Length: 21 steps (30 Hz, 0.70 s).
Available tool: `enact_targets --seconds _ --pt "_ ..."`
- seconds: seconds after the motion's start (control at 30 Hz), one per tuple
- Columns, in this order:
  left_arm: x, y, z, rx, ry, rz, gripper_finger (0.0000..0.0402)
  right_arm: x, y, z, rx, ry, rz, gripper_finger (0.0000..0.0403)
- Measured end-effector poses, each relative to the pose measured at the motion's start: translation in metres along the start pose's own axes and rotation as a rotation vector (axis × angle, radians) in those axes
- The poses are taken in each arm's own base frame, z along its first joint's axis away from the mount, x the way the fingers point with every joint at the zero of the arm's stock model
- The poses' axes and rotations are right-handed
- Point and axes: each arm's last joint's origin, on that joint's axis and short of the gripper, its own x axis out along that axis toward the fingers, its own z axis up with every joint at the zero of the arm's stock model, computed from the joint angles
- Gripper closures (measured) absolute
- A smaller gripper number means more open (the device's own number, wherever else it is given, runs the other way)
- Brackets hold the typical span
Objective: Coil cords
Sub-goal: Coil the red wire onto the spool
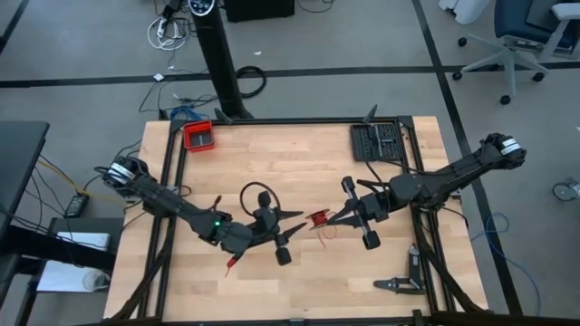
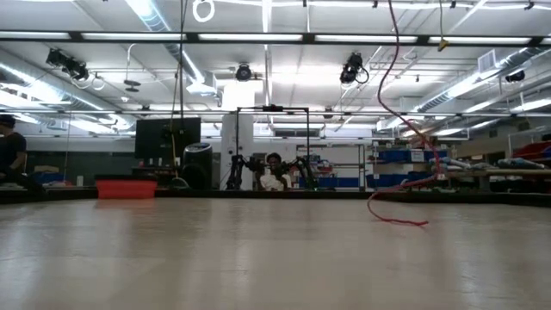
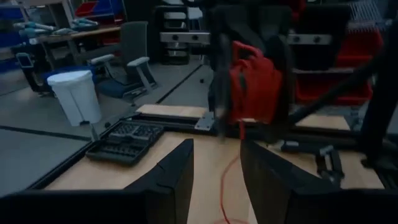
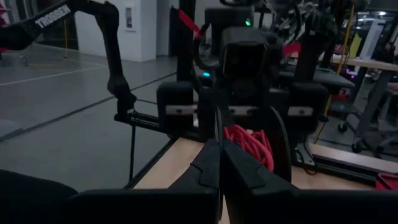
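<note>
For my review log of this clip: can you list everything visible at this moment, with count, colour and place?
red cord: one, red, small bundle mid-table between the two hands, a loose tail trailing off
red tray: one, red, far left corner of the table
black cable loop: one, black, mid-table by the left arm
tool case: one, black, far right of the table
black tool: one, near right edge
table: one, light wood
left hand: one, dark, open, just left of the bundle
right hand: one, dark, shut on the bundle
</note>
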Motion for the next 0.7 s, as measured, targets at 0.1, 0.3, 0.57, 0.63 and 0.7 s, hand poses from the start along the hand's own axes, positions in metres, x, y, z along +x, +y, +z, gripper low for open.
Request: enact_targets --seconds 0.1,0.3,0.57,0.63,0.7 --pt "0.009 0.001 -0.006 -0.010 0.004 -0.010 0.0265 -0.003 0.002 0.004 -0.007 -0.016 -0.005 0.0401" --pt "0.036 -0.005 -0.032 -0.100 -0.020 -0.041 0.0265 -0.009 0.006 0.010 -0.008 -0.046 -0.019 0.0401" --pt "0.061 -0.005 -0.054 -0.184 -0.116 -0.068 0.0265 -0.014 0.014 0.011 -0.080 -0.010 -0.116 0.0401" --pt "0.067 -0.003 -0.057 -0.202 -0.134 -0.058 0.0265 -0.014 0.014 0.011 -0.102 -0.010 -0.129 0.0401" --pt "0.071 -0.002 -0.058 -0.206 -0.140 -0.058 0.0265 -0.014 0.013 0.011 -0.120 -0.006 -0.144 0.0401"
